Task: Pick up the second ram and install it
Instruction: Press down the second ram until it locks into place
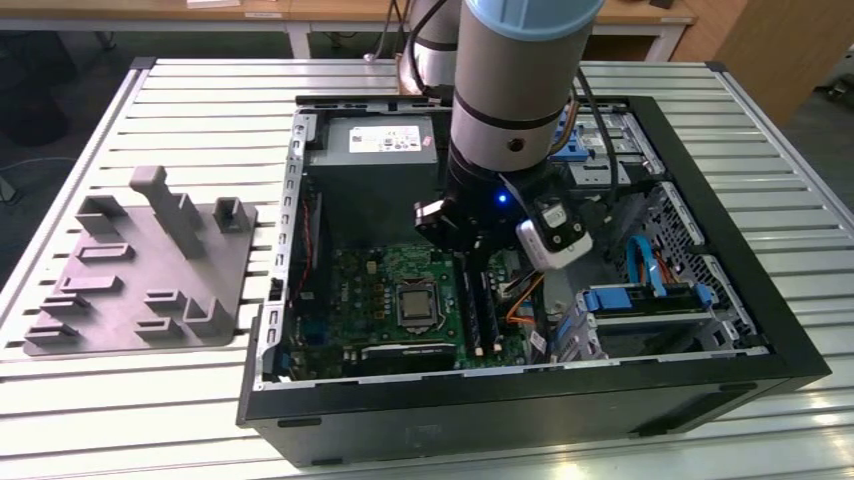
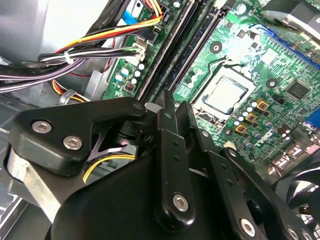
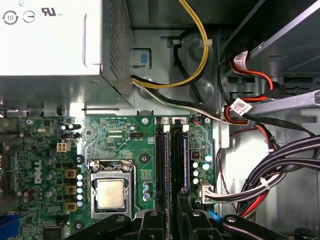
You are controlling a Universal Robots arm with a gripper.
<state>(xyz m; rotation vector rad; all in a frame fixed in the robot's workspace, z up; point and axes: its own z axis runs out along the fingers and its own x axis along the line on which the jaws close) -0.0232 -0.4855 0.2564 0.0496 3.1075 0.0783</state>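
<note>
A long dark blue ram [image 3: 180, 160] stands in each of two black slots on the green motherboard [image 3: 115, 140], between the CPU socket and the cables. In the second wrist view the rams run away from my fingertips [image 2: 166, 102]. My gripper [image 3: 172, 220] hangs over the slots, and its black fingers are partly open with nothing visibly between them. I cannot tell whether they touch either stick. In the exterior view the gripper [image 1: 469, 258] reaches down inside the open computer case [image 1: 747, 330], above the slots [image 1: 474, 310].
The silver CPU socket [image 3: 111, 194] lies beside the slots. A grey power supply [image 1: 380, 140] fills the case's far end. Black, red and yellow cable bundles [image 3: 270, 185] crowd the other side of the slots. A blue-handled drive cage [image 1: 641, 300] is near. A grey fixture [image 1: 140, 270] sits on the slatted table.
</note>
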